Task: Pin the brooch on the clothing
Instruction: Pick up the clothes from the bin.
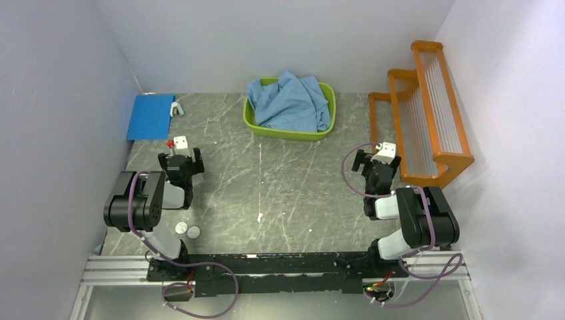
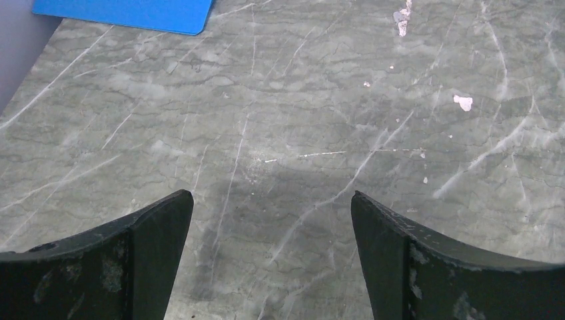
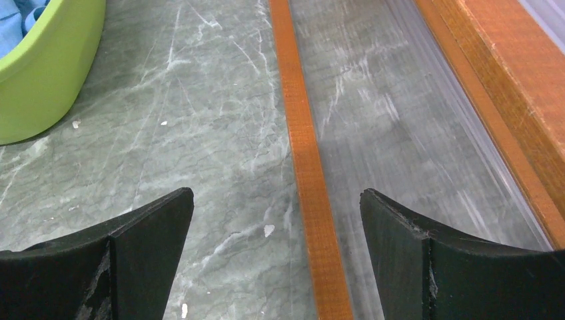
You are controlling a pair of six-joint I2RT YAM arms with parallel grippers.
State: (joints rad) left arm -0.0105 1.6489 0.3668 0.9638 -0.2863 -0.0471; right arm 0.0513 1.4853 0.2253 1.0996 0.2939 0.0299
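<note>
The clothing (image 1: 293, 101) is a light blue shirt, crumpled inside a green tub (image 1: 261, 125) at the back middle of the table. Its edge shows over the tub (image 3: 46, 67) in the right wrist view as clothing (image 3: 26, 12). Two small round pale discs lie by the left arm's base; the nearer one looks like the brooch (image 1: 193, 233). My left gripper (image 1: 180, 155) (image 2: 272, 200) hangs open over bare table, far from both. My right gripper (image 1: 377, 157) (image 3: 276, 197) is open too, with nothing between its fingers, above the rack's front bar.
An orange stepped rack (image 1: 426, 113) with clear rods stands along the right wall; its lowest bar (image 3: 303, 153) runs under my right gripper. A blue board (image 1: 150, 117) (image 2: 126, 13) lies at the back left with a small white piece (image 1: 176, 108) beside it.
</note>
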